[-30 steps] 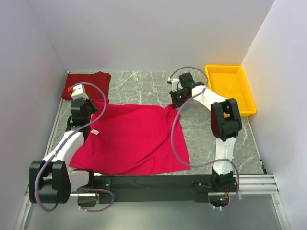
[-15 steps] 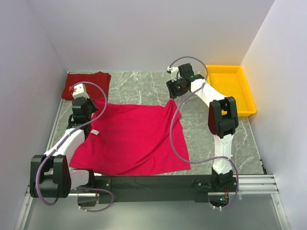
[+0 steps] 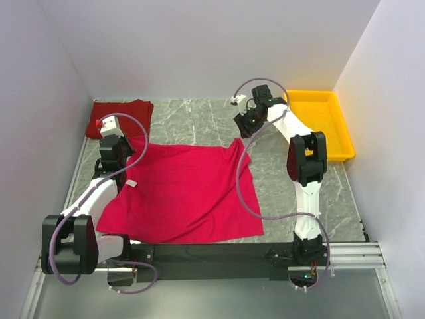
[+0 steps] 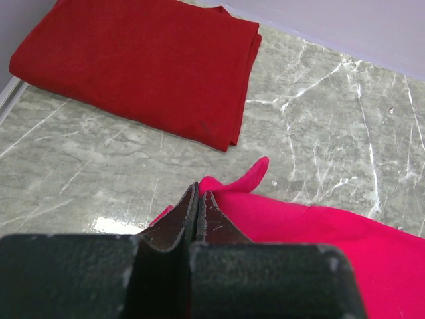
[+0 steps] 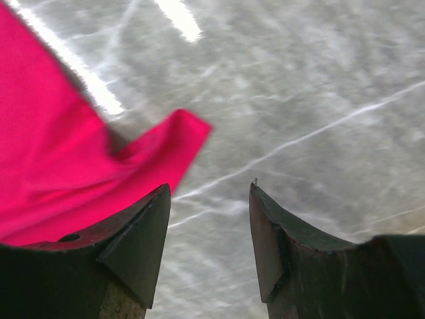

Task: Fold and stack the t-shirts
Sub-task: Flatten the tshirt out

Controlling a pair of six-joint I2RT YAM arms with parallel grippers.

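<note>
- Right fingers have let go since a second ago: then shut at the far right corner of the crimson shirt, now lifted clear toward the back of the worktop, spread apart with nothing between them.
- Released corner is still turned up. In the right wrist view it sits ahead and to the left of the open gap, near but not touching.
- Left fingers are unchanged, pressed fully together on the crimson shirt's far left edge. Cloth shows on both sides of the tips, so I judge it pinched.
- Crimson shirt lies spread mid-worktop with its white label on the left. Long axis judged left to right.
- Dark red shirt sits folded in the far left corner, just beyond the left fingers and apart from the crimson one.
- Judgement: the right arm is nearer the free right edge, the left arm nearer the collar side. Any next fold turns on that split.
- Count: two shirts, one yellow tray, two arms.
</note>
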